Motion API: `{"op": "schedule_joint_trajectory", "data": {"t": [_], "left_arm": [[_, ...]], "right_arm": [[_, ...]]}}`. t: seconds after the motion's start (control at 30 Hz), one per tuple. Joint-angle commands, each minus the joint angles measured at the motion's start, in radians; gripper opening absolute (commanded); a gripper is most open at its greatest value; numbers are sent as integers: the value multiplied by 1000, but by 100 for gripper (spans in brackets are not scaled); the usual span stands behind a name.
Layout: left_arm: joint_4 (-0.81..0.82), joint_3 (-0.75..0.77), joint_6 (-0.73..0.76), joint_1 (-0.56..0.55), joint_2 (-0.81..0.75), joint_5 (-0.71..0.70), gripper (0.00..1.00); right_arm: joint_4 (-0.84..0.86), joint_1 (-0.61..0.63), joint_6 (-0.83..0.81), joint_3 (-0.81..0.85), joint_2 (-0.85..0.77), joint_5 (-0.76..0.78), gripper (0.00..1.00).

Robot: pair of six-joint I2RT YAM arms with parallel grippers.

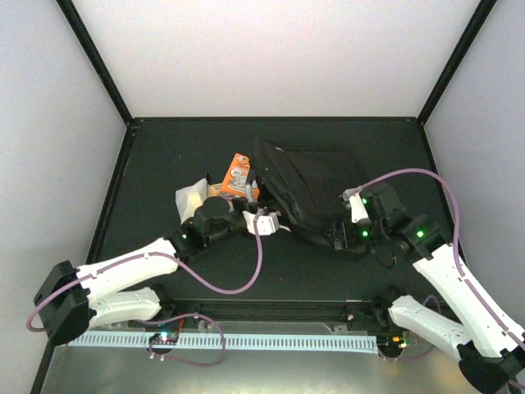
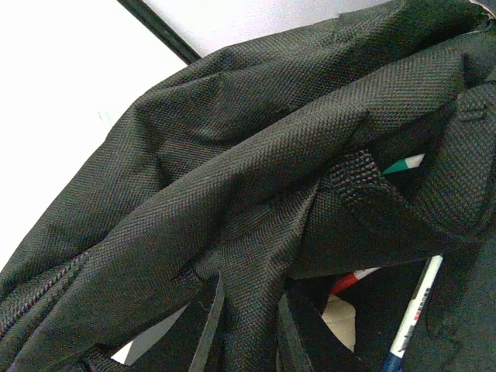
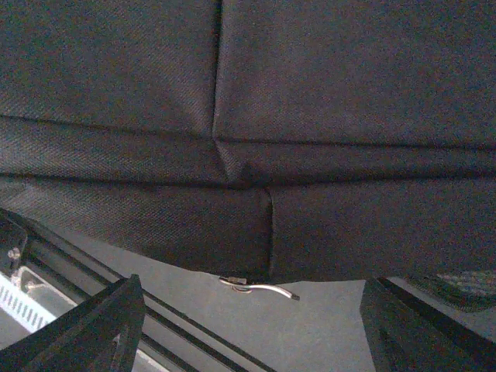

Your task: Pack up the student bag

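The student bag [image 1: 312, 185], a large black fabric backpack, lies in the middle of the dark table. My left gripper [image 1: 269, 222] is at its left edge. In the left wrist view it [image 2: 248, 310] is shut on a fold of the bag's fabric [image 2: 256, 201], holding the opening up. Inside show a white pen [image 2: 415, 314] and red-and-white and green-and-white items. My right gripper [image 1: 343, 234] is at the bag's near edge. Its fingers [image 3: 93, 329] stand wide open with nothing between them, just short of the bag [image 3: 248, 116] and a metal zipper pull [image 3: 260, 287].
An orange package [image 1: 238, 176] and a small whitish pouch [image 1: 191, 199] lie left of the bag, behind my left arm. Black frame posts and white walls enclose the table [image 1: 164, 156]. A white slotted rail [image 1: 262, 341] runs along the near edge.
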Motion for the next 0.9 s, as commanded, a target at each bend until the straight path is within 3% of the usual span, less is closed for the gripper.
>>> {"op": "schedule_joint_trajectory", "data": {"t": [0.0,0.13,0.37,0.6,0.77,0.87], "left_arm": [[91,5,-23,15,-32,27,1],[91,5,-23,17,-33,30,2],[88,12,-27,18,-32,31,2],[84,20,-33,18,-36,33,2],[79,21,-34,17,-40,38,2],[77,22,-34,18,-42,42,2]], "right_arm": [[17,-18,-31,-8,6,-72,75],[32,-18,-54,-17,18,-146,64],[29,-18,-68,-23,23,-185,55],[33,-18,-34,-38,26,-168,48],[56,-18,10,-63,17,-129,32],[73,-18,22,-61,7,-110,31]]}}
